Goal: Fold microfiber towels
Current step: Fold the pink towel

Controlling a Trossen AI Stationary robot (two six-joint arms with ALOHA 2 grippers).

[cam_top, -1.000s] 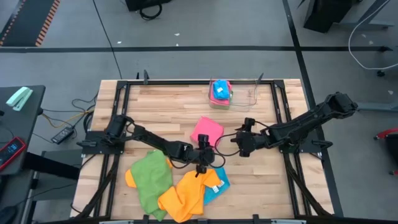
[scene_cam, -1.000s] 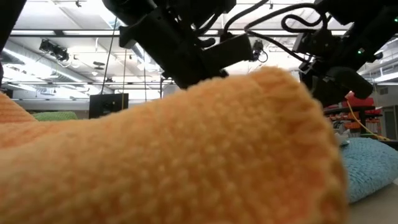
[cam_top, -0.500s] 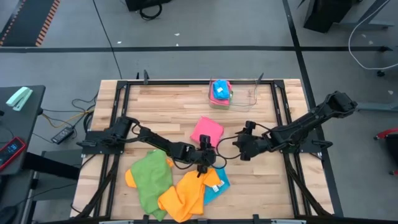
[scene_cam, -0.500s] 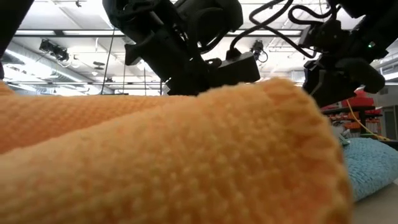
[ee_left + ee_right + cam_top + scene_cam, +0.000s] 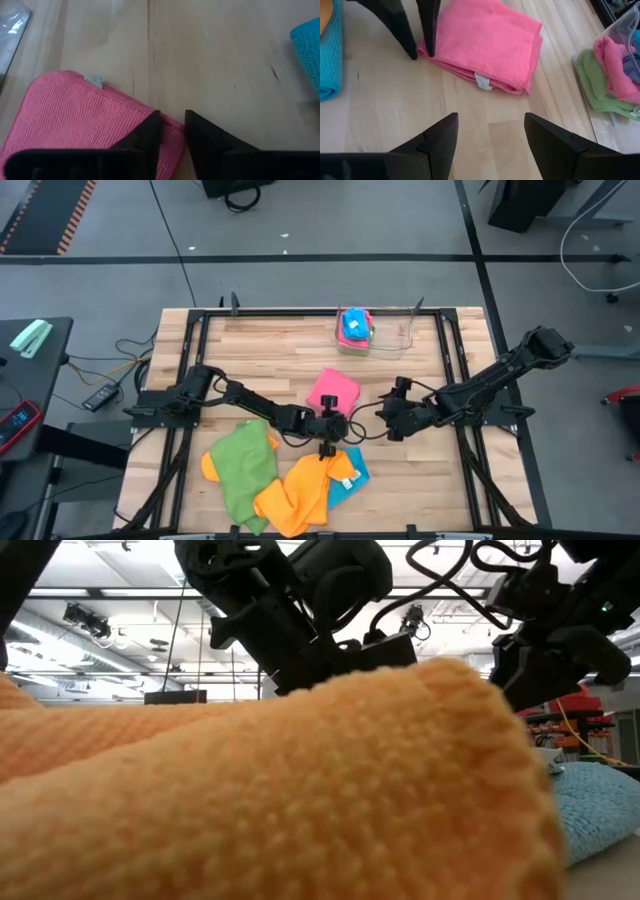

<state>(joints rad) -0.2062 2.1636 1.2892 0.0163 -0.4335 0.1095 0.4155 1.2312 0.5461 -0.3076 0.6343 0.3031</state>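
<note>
The left claw (image 5: 172,131), nearly closed, touches the pink towel's (image 5: 85,122) edge.

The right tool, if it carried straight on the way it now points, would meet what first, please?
Probably the folded pink towel, lying just ahead of the open right tool; the left tool already touches its near corner. Depth is uncertain.

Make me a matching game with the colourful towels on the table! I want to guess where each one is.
Things:
1. pink towel
2. green towel
3. sky blue towel
4. right tool

Places or states:
A. spread over an orange towel, at the left of the pile
B. open, beside the pink towel
C. peeking out at the pile's right edge
D. folded, alone mid-table

Pairs: 1-D, 2-A, 3-C, 4-B
</note>
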